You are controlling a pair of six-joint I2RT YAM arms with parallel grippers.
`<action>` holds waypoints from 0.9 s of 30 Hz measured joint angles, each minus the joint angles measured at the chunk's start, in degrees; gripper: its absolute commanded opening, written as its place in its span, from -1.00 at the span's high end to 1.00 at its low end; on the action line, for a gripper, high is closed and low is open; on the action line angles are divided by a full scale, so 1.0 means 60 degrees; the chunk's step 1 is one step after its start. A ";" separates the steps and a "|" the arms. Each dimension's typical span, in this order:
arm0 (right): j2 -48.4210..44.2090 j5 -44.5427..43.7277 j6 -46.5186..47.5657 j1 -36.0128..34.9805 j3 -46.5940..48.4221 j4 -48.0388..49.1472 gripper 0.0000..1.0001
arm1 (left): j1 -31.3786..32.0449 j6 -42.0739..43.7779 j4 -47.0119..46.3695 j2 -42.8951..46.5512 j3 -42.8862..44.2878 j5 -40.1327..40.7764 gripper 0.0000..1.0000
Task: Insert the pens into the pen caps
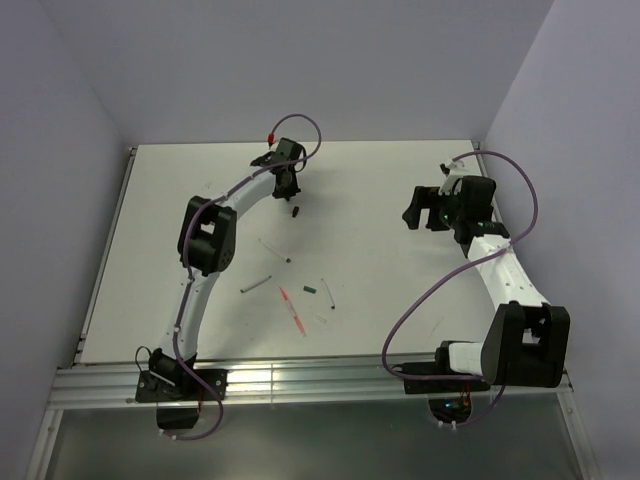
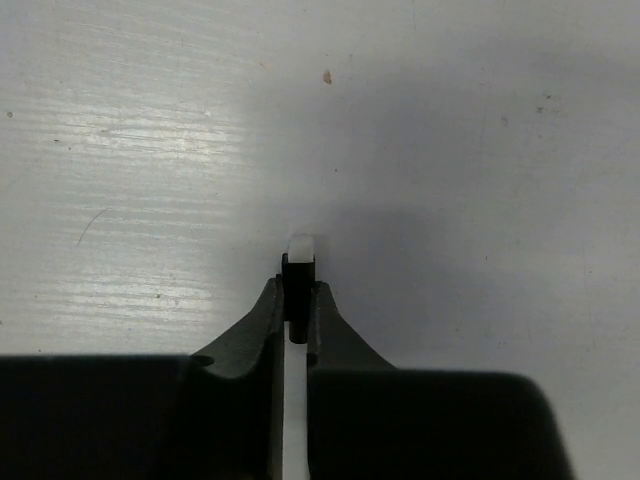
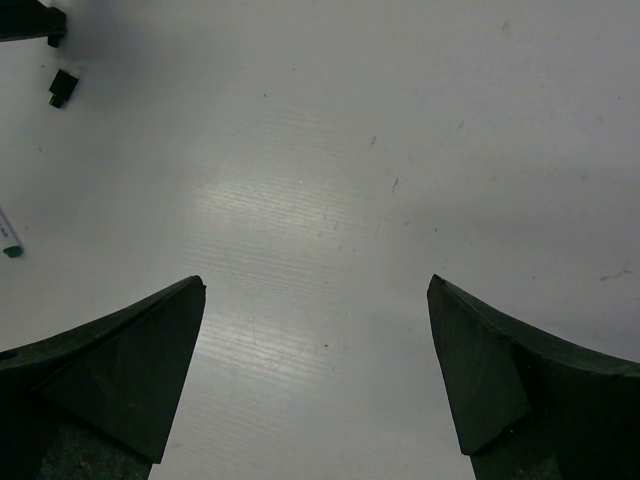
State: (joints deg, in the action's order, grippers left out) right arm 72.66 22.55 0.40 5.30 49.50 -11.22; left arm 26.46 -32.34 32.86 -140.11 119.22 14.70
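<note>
Two white-and-black arms reach over one matt white desk (image 1: 400, 300). The wrist views show its surface as finely ribbed and lightly scuffed.

In the overhead view I count four thin sticks lying flat and apart, in a loose cluster nearer the left arm:
- one red-pink pen (image 1: 291, 308)
- one short grey pen (image 1: 257, 284)
- two hair-thin whitish ones with dark tips, the upper thin pen (image 1: 274, 249) and the right thin pen (image 1: 328, 293)

Of the caps, one dark green cap (image 1: 309, 291) lies between the red-pink pen and the right thin pen. One small black cap (image 1: 296, 211) lies farther back, just in front of the left arm's end. A pale fleck (image 1: 322, 320) beside the red-pink pen is too faint to name.

The left fingers (image 2: 262, 320) are smooth, black and curved, and stand nearly together with only a slit of desk between them. Only the left wrist view shows the black cap as a squared stub with a whitish end. There it sits between the tips, and both seem to touch it. The overhead and right wrist views instead show a sliver of desk between the black cap (image 3: 62, 87) and the arm's dark end. I cannot tell whether it is pinched or merely lined up beneath the tips.

The right fingers (image 3: 120, 370) are two broad dark wedges spread wide, with bare desk between them. Only their view shows colour on a pen tip: a white pen end with a green tip (image 3: 9, 238) at its left edge.
</note>
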 measured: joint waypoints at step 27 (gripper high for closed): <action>0.2448 0.0619 -0.1133 -0.6105 0.0816 -0.3850 -0.30 | -0.1472 0.0608 -0.2492 0.7708 -0.4805 -0.1963 1.00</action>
State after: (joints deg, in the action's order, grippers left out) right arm 87.35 26.26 -6.39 -31.33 54.39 -34.33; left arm 17.63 -28.69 17.91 -93.86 90.39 2.92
